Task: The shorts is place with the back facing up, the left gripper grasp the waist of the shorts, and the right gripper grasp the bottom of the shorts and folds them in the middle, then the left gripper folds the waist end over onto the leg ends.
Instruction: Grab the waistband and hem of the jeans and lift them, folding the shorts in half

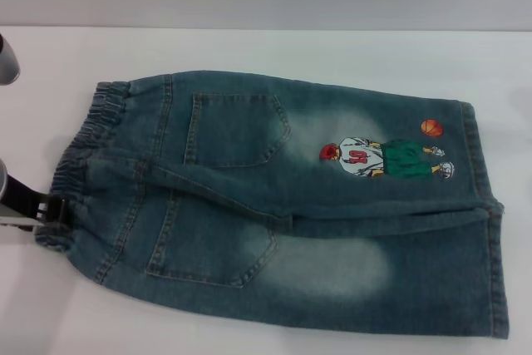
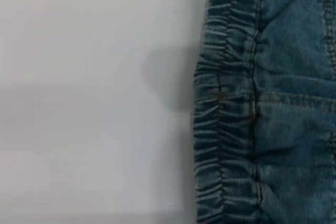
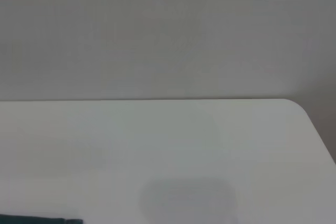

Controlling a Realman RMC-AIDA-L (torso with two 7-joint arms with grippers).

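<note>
The denim shorts (image 1: 274,205) lie flat on the white table (image 1: 274,51) with both back pockets up. The elastic waist (image 1: 79,164) is at the left and the leg ends (image 1: 486,222) at the right. A cartoon basketball player print (image 1: 382,158) is on the far leg. My left gripper (image 1: 46,209), dark and partly cut off by the frame edge, sits at the near end of the waistband and hovers a little above it. The left wrist view looks down on the gathered waistband (image 2: 226,129) from close by and shows no fingers. My right gripper is out of view.
A grey cylindrical arm part (image 1: 7,60) shows at the far left edge. The right wrist view shows bare table (image 3: 157,150), its far edge and rounded corner (image 3: 299,106), and a dark sliver (image 3: 42,220) at the frame edge.
</note>
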